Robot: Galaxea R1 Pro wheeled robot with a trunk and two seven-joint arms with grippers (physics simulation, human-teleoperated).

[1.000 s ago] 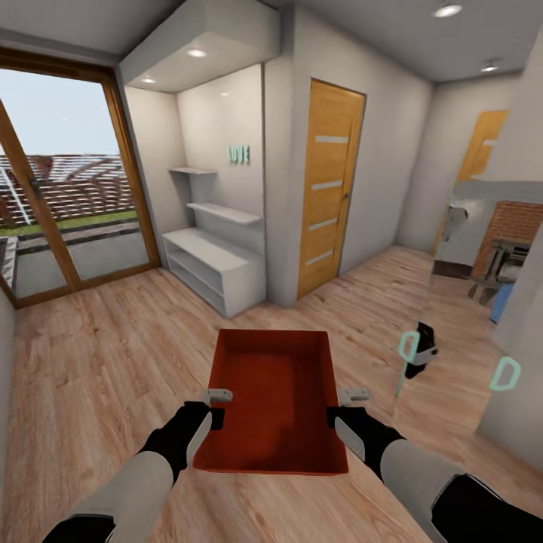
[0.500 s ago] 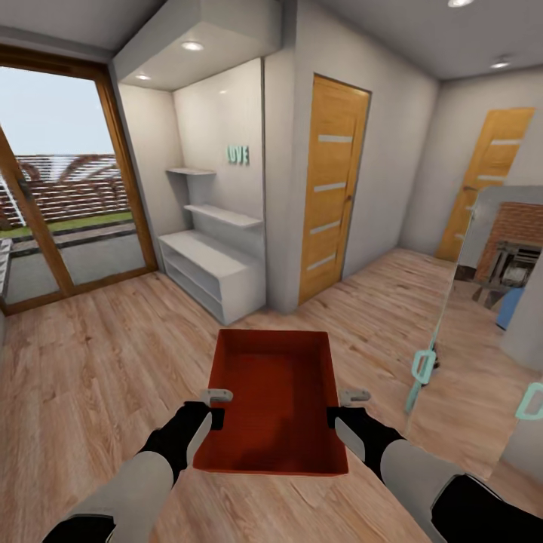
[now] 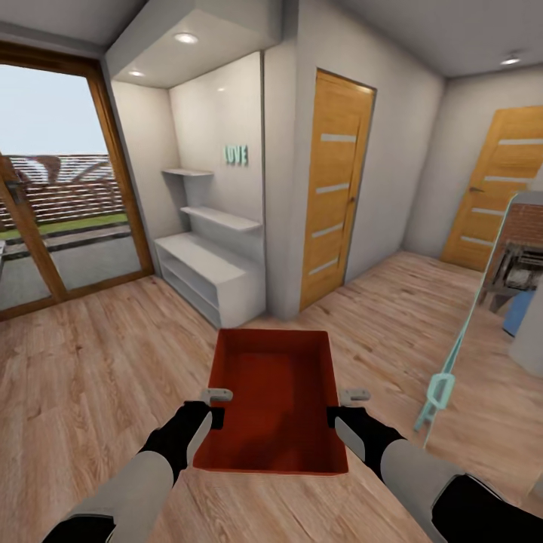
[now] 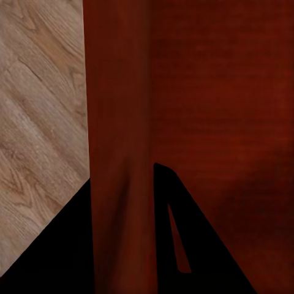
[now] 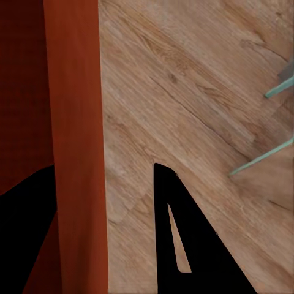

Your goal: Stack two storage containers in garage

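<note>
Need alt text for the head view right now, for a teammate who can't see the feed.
Both arms carry an orange-red storage container over light wood-plank flooring, the left claw and right claw clamped on its side walls. Ahead stand white shelves, two wooden doors, and a glass patio door at left.

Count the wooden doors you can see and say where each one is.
2. One door stands in the wall straight ahead, right of the white shelves. The other door is in the far right corner. More may be hidden outside the head view.
</note>
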